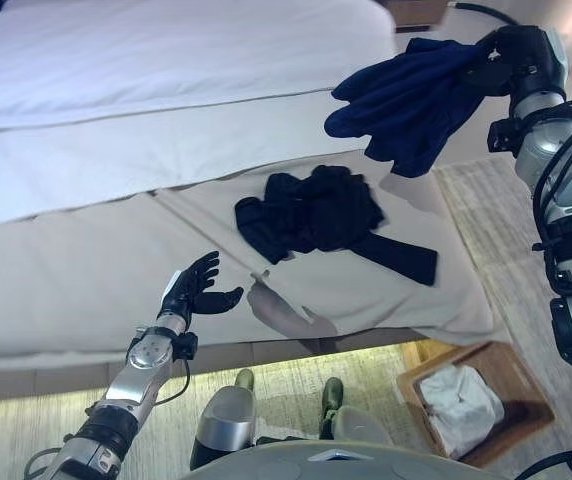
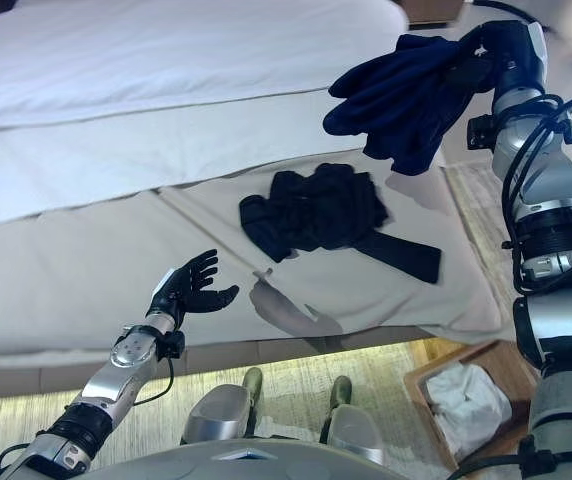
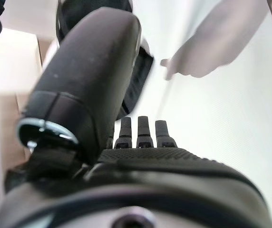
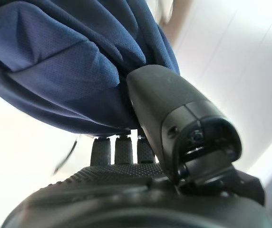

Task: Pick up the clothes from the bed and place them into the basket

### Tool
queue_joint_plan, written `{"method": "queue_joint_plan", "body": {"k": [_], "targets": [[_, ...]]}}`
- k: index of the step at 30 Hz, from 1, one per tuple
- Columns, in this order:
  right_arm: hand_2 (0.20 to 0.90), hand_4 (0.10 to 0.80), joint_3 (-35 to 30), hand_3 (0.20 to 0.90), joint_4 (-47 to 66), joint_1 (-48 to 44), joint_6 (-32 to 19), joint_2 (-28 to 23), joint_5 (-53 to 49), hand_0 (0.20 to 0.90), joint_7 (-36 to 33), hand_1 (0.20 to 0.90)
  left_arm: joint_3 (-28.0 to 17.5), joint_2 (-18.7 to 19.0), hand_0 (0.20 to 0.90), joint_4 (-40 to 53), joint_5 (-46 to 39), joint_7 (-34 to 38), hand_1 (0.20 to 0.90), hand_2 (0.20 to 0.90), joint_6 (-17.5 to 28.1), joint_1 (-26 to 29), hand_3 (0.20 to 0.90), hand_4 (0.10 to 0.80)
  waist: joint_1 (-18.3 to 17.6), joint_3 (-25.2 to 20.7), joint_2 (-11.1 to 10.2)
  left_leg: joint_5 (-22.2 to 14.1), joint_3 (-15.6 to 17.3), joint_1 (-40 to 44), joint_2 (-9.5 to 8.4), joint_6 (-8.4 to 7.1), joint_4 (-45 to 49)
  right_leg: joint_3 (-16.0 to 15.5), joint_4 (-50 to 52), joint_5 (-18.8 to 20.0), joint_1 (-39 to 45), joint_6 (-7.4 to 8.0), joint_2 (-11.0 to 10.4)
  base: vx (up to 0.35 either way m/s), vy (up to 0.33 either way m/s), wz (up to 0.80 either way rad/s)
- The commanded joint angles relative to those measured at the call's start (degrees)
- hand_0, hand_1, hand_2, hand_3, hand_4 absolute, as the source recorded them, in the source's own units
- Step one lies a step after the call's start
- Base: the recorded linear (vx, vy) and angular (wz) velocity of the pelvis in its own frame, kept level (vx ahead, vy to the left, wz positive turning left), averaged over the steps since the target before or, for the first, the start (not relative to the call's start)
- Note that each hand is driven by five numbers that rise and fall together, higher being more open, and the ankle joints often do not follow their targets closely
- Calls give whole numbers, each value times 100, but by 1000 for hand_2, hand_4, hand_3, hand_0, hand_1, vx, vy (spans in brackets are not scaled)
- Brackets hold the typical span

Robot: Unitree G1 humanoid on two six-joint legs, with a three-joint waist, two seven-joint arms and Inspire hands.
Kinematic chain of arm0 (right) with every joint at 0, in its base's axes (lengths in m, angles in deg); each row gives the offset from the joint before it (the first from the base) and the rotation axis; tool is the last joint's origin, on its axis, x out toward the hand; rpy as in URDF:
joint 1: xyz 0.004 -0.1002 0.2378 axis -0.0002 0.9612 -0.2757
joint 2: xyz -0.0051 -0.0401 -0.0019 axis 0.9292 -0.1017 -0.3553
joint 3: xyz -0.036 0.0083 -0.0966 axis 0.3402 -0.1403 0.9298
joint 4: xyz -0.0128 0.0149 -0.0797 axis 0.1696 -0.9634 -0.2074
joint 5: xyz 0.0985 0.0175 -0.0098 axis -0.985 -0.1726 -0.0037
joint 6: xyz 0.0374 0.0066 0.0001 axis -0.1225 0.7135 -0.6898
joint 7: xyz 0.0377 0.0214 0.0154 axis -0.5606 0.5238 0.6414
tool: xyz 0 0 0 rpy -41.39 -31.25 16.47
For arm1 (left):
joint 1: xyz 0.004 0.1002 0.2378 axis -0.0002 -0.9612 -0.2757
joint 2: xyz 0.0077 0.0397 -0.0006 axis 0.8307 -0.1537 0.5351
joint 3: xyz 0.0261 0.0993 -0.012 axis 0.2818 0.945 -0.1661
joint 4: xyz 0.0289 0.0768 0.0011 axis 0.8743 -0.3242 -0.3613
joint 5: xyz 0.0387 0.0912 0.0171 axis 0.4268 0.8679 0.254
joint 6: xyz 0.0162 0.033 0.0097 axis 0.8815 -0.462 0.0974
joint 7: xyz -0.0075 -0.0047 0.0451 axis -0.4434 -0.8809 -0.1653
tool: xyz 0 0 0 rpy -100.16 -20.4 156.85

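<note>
Right hand clamped on navy garment, raised above bed; basket lies well below, nearer robot. Left hand empty, fingers relaxed.

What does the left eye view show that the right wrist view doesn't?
Of the two views, only the left eye view shows the crumpled black garment lying on the beige bed cover, the brown basket on the floor holding white cloth, and the left hand, open over the bed with nothing in it. Only the right wrist view shows, from very close, the right hand's thumb pressed into the cloth. Both show the right hand shut on the dark blue garment, lifted clear of the bed.
</note>
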Motion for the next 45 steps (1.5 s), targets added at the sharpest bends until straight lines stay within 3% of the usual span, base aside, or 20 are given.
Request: {"method": "queue_joint_plan", "body": {"k": [1,3,4,5,7,10,14,25,34,45], "targets": [[300,100,-258,200,504,-134,-633,-650,11,300,-378,300,-105,25,900,-92,76,138,900,900,708,-94,900,800,-151,-925,-12,-622,134,-226,-394,82,265,-391,120,218,-213,536,-22,-124,5,-74],[300,100,-325,200,480,-109,-621,-645,23,300,-343,300,-217,147,900,17,-15,294,900,900,664,-48,900,800,-140,-914,53,-469,488,-158,-250,93,-6,-800,554,293,-387,622,-139,-172,6,-124],[300,100,-335,200,465,-104,-607,-649,18,300,-348,300,-242,169,900,54,-21,305,900,900,648,-43,900,800,-120,-917,63,-441,559,-150,-224,98,-55,-835,672,264,-424,619,-155,-266,-52,-142],[300,100,-405,200,394,14,-653,-718,-53,300,-334,300,-360,250,900,190,-97,357,900,900,539,75,900,800,-124,-930,105,-357,802,-248,-94,110,-77,-1044,813,10,-361,534,-143,-215,-66,-113],[300,100,-432,200,277,130,-763,-772,-127,300,-317,300,-377,281,900,194,-214,382,900,900,509,151,900,800,-120,-977,71,-346,920,-319,-64,71,-64,-1135,518,-118,-241,468,-100,-165,-120,-99],[300,100,-485,200,28,300,-765,-868,-7,300,-196,300,-336,75,900,-58,-475,427,900,900,550,305,900,800,-279,-1028,-6,-314,1023,-255,23,-52,-189,-1029,-8,-10,-168,424,9,-42,-109,-94],[300,100,-504,200,-238,477,-643,-986,44,300,-242,300,-267,-112,900,-104,-371,360,900,900,557,249,900,800,-422,-1099,-44,-304,1192,-118,91,-68,-342,-907,-90,-98,-97,341,123,41,-79,-19],[300,100,-949,200,-389,1408,-360,-666,187,300,-293,300,-246,-126,900,-129,-166,75,900,900,395,24,900,800,-623,-1131,93,-242,1408,-12,173,-168,-468,-820,-318,-100,6,277,230,58,-113,-10],[300,100,-1076,200,-408,1634,-151,-399,380,300,-437,300,-212,-112,900,50,-217,-334,900,900,369,-52,900,800,-703,-958,384,-180,1461,-134,241,-295,-457,-848,-390,-72,-117,265,212,14,-118,-4],[300,100,-1079,200,-566,1662,-46,-364,704,300,-663,300,9,-212,900,281,-276,-341,900,900,380,222,900,800,-944,-512,913,-58,1675,-381,254,-432,-488,-857,-390,-56,-448,245,142,-45,-21,0]]}}
